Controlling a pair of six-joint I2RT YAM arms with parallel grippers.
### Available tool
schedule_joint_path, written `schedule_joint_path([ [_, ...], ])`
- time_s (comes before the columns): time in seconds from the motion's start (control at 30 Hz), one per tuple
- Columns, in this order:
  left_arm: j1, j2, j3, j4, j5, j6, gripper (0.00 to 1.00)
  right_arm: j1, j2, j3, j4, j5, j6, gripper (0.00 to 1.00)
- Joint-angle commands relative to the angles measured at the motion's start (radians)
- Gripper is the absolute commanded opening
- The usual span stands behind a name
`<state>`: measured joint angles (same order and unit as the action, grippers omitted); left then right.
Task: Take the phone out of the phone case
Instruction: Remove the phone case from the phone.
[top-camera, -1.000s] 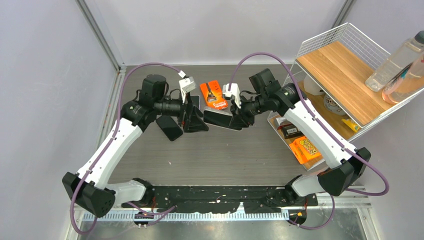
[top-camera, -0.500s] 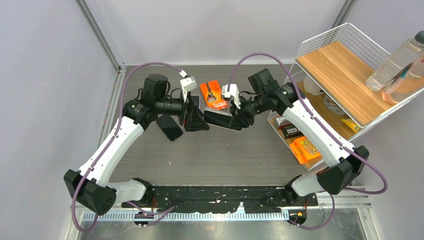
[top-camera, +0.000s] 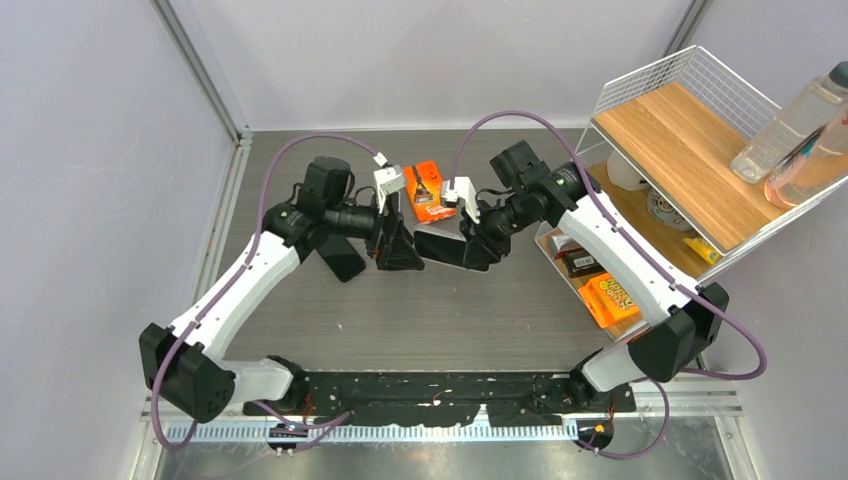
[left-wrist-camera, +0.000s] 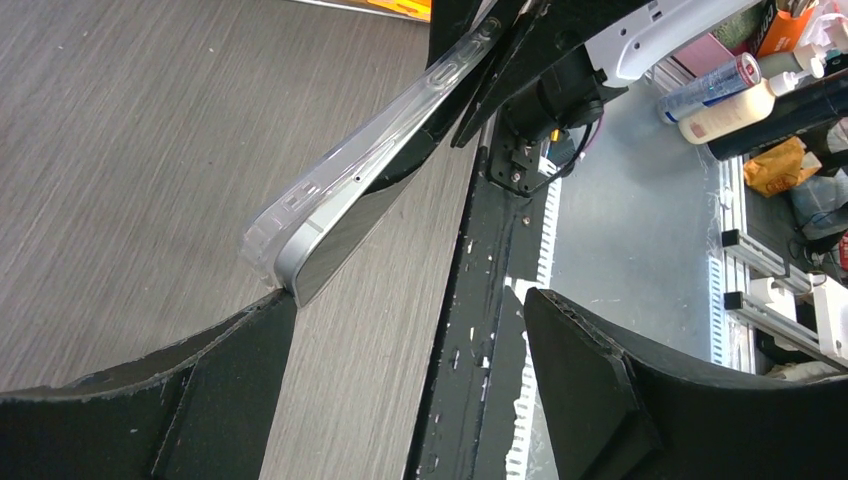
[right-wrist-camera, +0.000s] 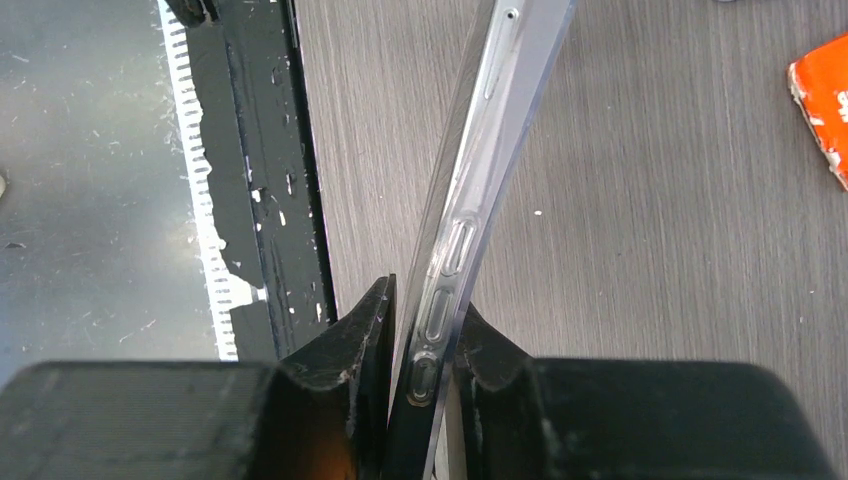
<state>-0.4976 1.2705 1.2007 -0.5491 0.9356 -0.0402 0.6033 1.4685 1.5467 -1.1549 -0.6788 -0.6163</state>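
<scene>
The phone in its clear case (top-camera: 440, 248) is held above the table between the two grippers. My right gripper (top-camera: 478, 243) is shut on one end of it. In the right wrist view the cased phone (right-wrist-camera: 470, 200) stands edge-on between the pads of the right gripper (right-wrist-camera: 428, 300). My left gripper (top-camera: 398, 246) is open at the phone's other end. In the left wrist view the left gripper (left-wrist-camera: 410, 300) gapes wide. The phone's silver corner (left-wrist-camera: 300, 262) touches the tip of its left finger (left-wrist-camera: 240, 350), and the clear case (left-wrist-camera: 370, 170) lies along the phone's far side.
A flat black slab (top-camera: 340, 258) lies on the table under my left arm. An orange box (top-camera: 428, 190) lies behind the grippers. A wire rack (top-camera: 640, 90) with a wooden shelf, bottles and snack packs stands at the right.
My left arm has moved down slightly, keeping its open gripper at the phone's free end. My right gripper has shifted slightly nearer with the phone.
</scene>
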Motion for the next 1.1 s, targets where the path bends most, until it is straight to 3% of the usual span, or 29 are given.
schedule_joint_path([
  [0.0,-0.052,0.028,0.041,0.435,0.128,0.076,0.87,0.118,0.003,0.042,0.032,-0.373,-0.095,0.05],
  [0.23,-0.058,0.023,0.072,0.475,0.230,0.051,0.87,0.118,0.008,0.025,0.032,-0.358,-0.101,0.05],
  [0.7,-0.042,-0.017,0.195,0.308,0.304,0.094,0.89,0.113,0.044,0.007,0.117,-0.187,0.022,0.05],
  [1.07,-0.042,-0.061,0.203,0.143,0.374,0.234,0.90,0.109,0.106,0.046,0.070,-0.226,0.003,0.05],
])
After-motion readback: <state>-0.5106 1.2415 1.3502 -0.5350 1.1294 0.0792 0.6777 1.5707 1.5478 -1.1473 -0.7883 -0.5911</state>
